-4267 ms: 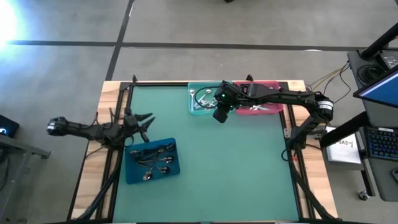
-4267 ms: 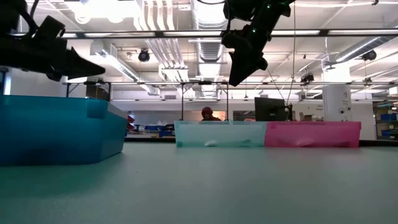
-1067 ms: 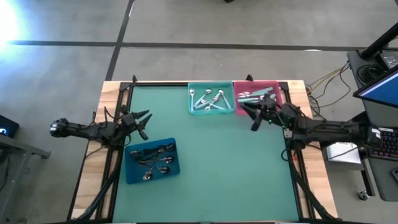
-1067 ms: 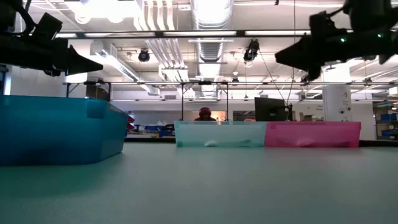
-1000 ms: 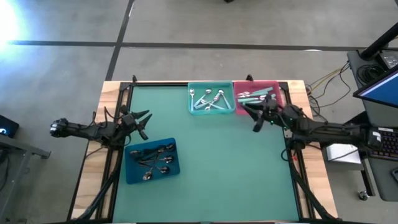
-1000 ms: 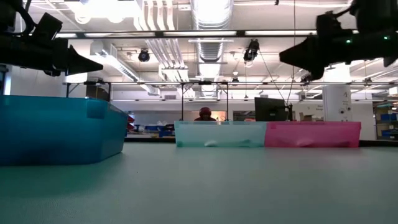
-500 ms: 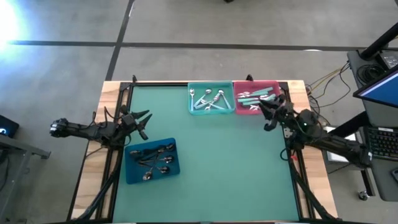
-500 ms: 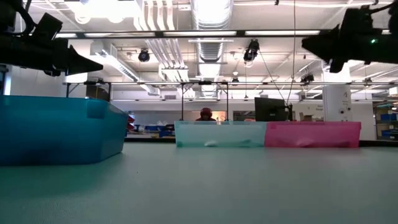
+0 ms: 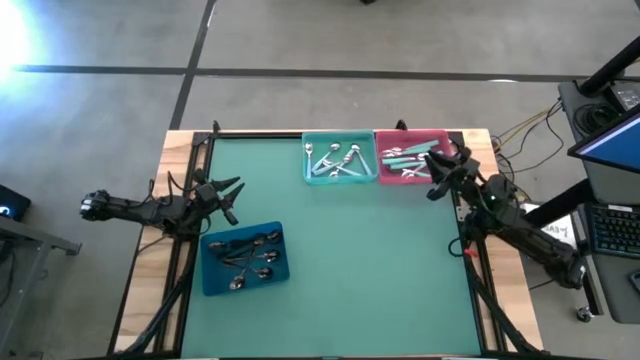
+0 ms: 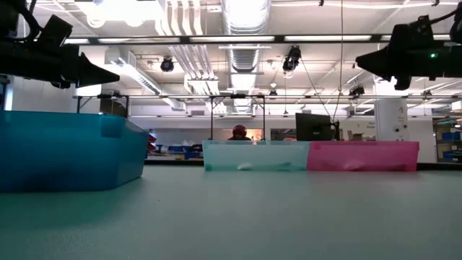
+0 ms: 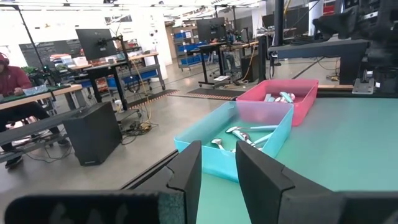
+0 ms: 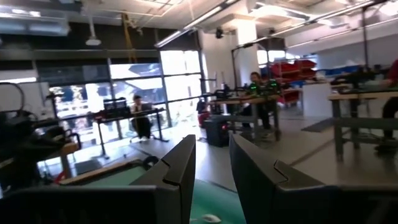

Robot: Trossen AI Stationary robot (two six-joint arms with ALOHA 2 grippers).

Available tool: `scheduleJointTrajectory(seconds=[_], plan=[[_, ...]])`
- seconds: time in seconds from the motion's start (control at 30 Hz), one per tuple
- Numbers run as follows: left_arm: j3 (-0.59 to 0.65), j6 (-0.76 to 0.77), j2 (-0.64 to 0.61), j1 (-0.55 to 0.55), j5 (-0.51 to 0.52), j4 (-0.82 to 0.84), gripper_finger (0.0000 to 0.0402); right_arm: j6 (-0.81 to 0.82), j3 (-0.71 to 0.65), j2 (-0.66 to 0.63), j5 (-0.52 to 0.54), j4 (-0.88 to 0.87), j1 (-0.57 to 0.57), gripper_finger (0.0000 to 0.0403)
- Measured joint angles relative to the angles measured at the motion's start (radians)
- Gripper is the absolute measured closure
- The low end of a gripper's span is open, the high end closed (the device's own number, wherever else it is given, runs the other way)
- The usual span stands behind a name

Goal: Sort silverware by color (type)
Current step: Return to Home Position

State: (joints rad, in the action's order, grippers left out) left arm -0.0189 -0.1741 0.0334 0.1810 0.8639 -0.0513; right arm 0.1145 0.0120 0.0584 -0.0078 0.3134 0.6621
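Nearest the front of the green table [image 9: 350, 270], toward its left side, the blue bin [image 9: 207, 268] holds the dark spoons [image 9: 250, 258]. Just behind it the left gripper [image 9: 236, 199] hangs at the left edge, fingers apart. Farther back on the right, the right gripper [image 9: 431, 177] hovers beside the pink bin [image 9: 400, 135], fingers parted. Along the far edge, light-blue-handled spoons [image 9: 338, 160] lie in the teal bin [image 9: 308, 170] and mint-handled spoons [image 9: 400, 155] in the pink one.
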Motion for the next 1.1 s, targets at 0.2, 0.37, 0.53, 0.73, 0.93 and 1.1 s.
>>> scheduleJointTrajectory(seconds=[0.2,0.37,0.53,0.73,0.93,1.1], plan=[[0.000,0.000,0.000,0.000,0.000,0.000,0.0318,0.005,0.000,-0.058,0.000,-0.056,0.052,0.0314],[0.000,0.000,0.000,0.000,0.000,0.000,0.0318,0.031,-0.001,-0.057,0.000,-0.065,0.080,0.0314],[0.000,0.000,0.000,0.000,0.000,0.000,0.0318,0.043,-0.001,-0.056,0.008,-0.095,0.091,0.0314],[0.000,0.000,0.000,0.000,0.000,0.000,0.0318,0.044,-0.001,-0.056,0.008,-0.101,0.091,0.0314],[0.000,0.000,0.000,0.000,0.000,0.000,0.0318,0.043,-0.001,-0.044,0.008,-0.100,0.091,0.0314],[0.000,0.000,0.000,0.000,0.000,0.000,0.0318,0.043,-0.001,-0.022,0.008,-0.101,0.091,0.0314]])
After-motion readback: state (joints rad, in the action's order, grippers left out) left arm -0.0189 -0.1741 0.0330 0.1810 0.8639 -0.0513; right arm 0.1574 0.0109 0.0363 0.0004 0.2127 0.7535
